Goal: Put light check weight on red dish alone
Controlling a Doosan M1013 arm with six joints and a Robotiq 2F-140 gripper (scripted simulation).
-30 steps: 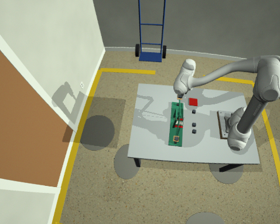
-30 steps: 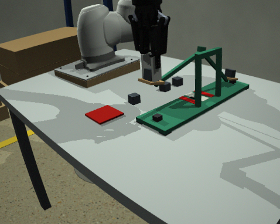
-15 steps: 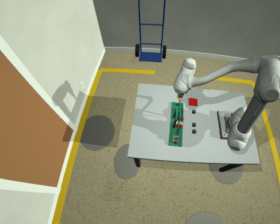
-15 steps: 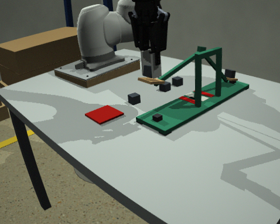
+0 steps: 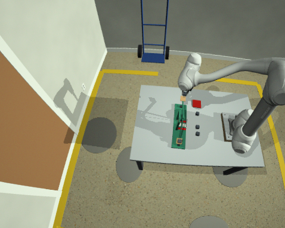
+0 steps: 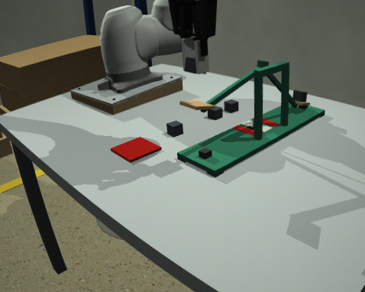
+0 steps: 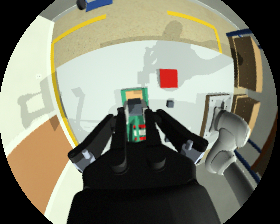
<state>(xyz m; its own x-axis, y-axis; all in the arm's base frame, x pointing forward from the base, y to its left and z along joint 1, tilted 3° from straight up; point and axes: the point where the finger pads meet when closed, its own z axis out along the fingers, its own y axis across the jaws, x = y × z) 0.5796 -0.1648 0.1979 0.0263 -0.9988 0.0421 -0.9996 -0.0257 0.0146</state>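
My gripper (image 5: 185, 95) (image 6: 195, 66) (image 7: 134, 105) is shut on a dark weight (image 6: 190, 65) (image 7: 135, 105), raised above the empty wooden pan (image 5: 183, 98) (image 6: 196, 105) of the green rocker balance (image 5: 175, 133) (image 6: 232, 160). The other pan carries a dark weight (image 5: 179, 141) (image 6: 300, 95) and sits low, near the base. The pointer's place over the red and white fields is too small to tell. The red dish (image 5: 197, 104) (image 6: 136, 149) (image 7: 168, 78) lies flat on the table, with nothing on it. Three dark weights (image 5: 197, 113) (image 5: 197, 126) (image 5: 197, 133) stand apart in a row beside the balance.
The balance's green upright frame (image 6: 258, 106) stands tall at mid-base. A small dark block (image 6: 205, 153) sits on the base's near end. The arm's base plate (image 5: 226, 128) (image 6: 114, 102) is on the table beyond the loose weights. A blue hand truck (image 5: 153, 57) stands behind the table.
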